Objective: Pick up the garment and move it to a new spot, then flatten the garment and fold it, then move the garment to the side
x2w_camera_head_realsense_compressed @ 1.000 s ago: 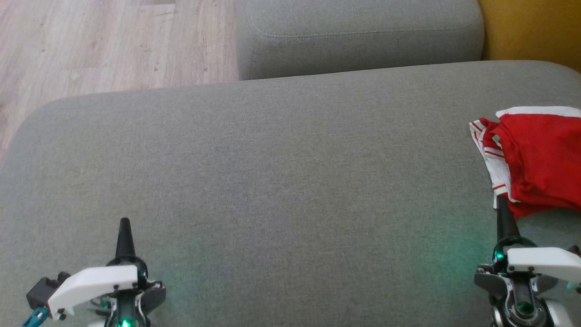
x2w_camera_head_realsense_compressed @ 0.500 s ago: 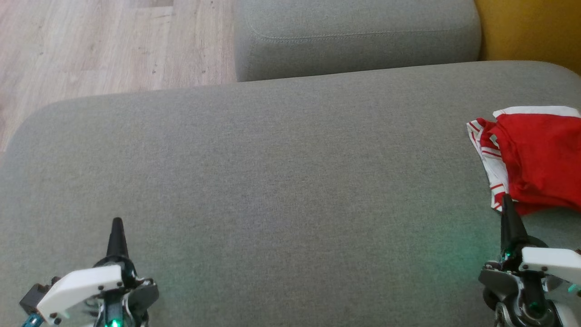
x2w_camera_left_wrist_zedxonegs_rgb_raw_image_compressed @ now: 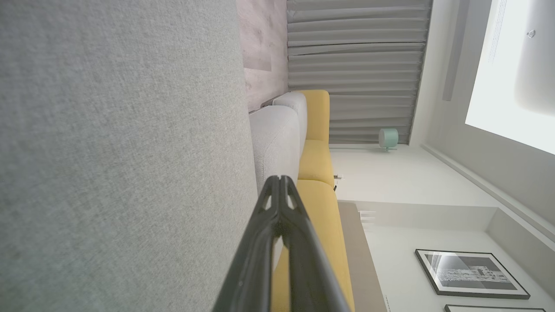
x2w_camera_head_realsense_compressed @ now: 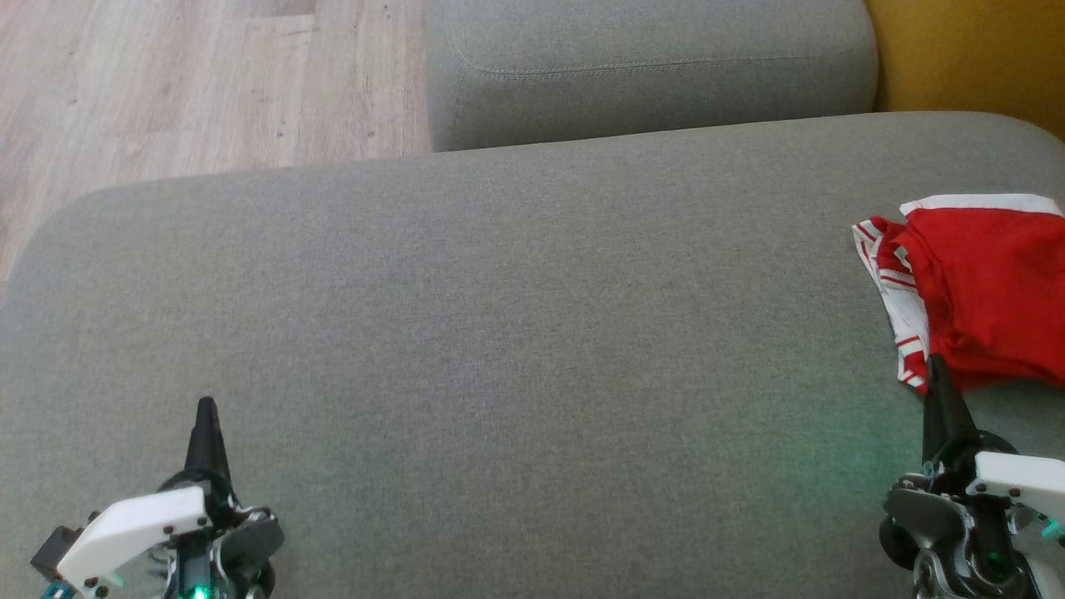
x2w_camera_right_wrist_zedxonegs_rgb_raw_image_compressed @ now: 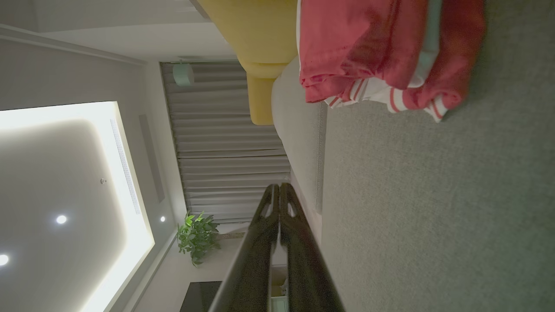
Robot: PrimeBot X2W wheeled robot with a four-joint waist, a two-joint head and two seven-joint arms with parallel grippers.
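The garment (x2w_camera_head_realsense_compressed: pixel 982 287) is red with white striped trim and lies folded at the right edge of the grey cushion (x2w_camera_head_realsense_compressed: pixel 516 333); the right wrist view shows the same garment (x2w_camera_right_wrist_zedxonegs_rgb_raw_image_compressed: pixel 381 52) at its top. My right gripper (x2w_camera_head_realsense_compressed: pixel 938 366) is shut and empty, its tip just at the garment's near corner. At the lower left, my left gripper (x2w_camera_head_realsense_compressed: pixel 204 408) is shut with nothing in it, far from the garment. Both wrist views show the fingers pressed together: the left gripper (x2w_camera_left_wrist_zedxonegs_rgb_raw_image_compressed: pixel 280 178) and the right gripper (x2w_camera_right_wrist_zedxonegs_rgb_raw_image_compressed: pixel 279 185).
A second grey cushion (x2w_camera_head_realsense_compressed: pixel 649 66) lies beyond the first. Wooden floor (x2w_camera_head_realsense_compressed: pixel 191 83) shows at the upper left and a yellow seat (x2w_camera_head_realsense_compressed: pixel 973 58) at the upper right. A potted plant (x2w_camera_right_wrist_zedxonegs_rgb_raw_image_compressed: pixel 197 236) and curtains (x2w_camera_right_wrist_zedxonegs_rgb_raw_image_compressed: pixel 230 143) stand across the room.
Both grippers have stayed in about the same place in the head view. The garment has stayed where it lies.
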